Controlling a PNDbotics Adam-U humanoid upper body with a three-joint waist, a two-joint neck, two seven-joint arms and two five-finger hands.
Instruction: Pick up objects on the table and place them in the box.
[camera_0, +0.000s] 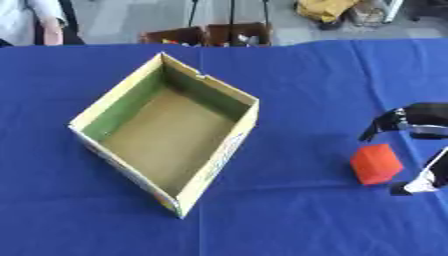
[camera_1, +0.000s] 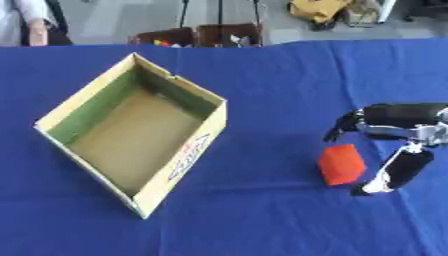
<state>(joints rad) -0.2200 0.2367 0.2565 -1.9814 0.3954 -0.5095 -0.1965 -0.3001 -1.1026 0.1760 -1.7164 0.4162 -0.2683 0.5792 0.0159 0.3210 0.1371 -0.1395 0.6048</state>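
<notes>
Since the small red-orange block (camera_1: 340, 164) on the blue-clothed bench (camera_1: 262, 215) looks light and rigid, pinch its flat sides with your right hand (camera_1: 398, 131), fingers (camera_1: 402, 170) now spread beside it.

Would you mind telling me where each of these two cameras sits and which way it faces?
Left eye view: in the robot's head, looking down at the blue table; the right hand enters at the right edge.
Right eye view: beside it in the head, same downward look; the right hand shows further in, open around the red block.
Both share the open cardboard box, seemingly empty, the block right of it, and no left hand.
</notes>
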